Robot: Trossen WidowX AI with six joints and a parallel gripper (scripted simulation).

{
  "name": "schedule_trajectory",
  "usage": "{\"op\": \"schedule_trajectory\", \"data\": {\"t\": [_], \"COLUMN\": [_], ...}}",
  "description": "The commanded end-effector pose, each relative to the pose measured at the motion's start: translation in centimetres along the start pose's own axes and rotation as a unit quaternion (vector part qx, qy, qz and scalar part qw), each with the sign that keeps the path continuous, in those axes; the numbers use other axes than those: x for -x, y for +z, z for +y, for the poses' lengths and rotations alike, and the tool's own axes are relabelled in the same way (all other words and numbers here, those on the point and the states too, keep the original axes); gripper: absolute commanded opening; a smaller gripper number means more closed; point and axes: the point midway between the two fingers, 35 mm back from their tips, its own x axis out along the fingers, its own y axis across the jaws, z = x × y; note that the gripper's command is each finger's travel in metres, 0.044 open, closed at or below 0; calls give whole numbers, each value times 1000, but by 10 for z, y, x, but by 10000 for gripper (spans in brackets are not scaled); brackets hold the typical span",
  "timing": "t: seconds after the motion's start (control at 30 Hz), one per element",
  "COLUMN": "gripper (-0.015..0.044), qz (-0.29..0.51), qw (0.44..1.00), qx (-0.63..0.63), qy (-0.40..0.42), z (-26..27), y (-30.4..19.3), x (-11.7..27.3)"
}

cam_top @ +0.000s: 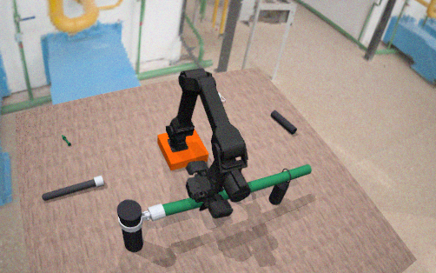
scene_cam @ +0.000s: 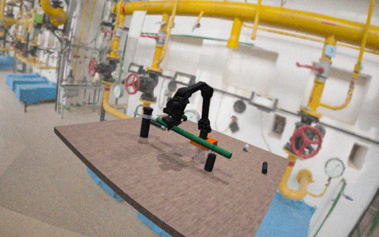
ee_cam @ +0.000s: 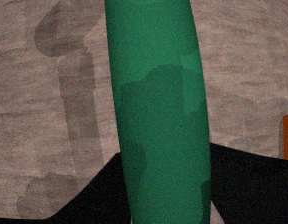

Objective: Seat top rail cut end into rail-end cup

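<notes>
The green rail point(cam_top: 271, 180) point(scene_cam: 195, 139) point(ee_cam: 155, 45) runs above the table, with its left end at the mouth of the white rail-end cup point(cam_top: 157, 212) point(scene_cam: 154, 118). The end lies inside or against the cup; how deep cannot be told. The cup hangs on the brace band point(cam_top: 131, 228) point(scene_cam: 147, 116), high on the black big post point(cam_top: 133, 239) point(scene_cam: 144, 130), just under its cap. The thin loop cap circles the rail near its far end, on the short black post point(cam_top: 278, 193) point(scene_cam: 210, 163). My gripper point(cam_top: 208, 200) point(scene_cam: 171, 124) point(ee_cam: 157, 153) is shut on the rail's middle part.
A dark rod point(cam_top: 71, 189) with a white end lies left of the orange base point(cam_top: 173, 161). A small green piece point(cam_top: 66, 140) lies behind it. A black cylinder point(cam_top: 283, 122) point(scene_cam: 264, 167) lies at the right, and a small white piece point(cam_top: 222, 97) point(scene_cam: 247, 146) behind my arm.
</notes>
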Motion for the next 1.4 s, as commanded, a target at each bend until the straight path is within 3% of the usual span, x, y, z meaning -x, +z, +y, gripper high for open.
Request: {"op": "schedule_trajectory", "data": {"t": [0.0,1.37], "gripper": [0,0], "qz": [-8,0], "qw": [1000,1000], "qx": [-3,1], "qy": [6,3], "z": [1,1], "y": [8,19], "x": [3,-6]}}
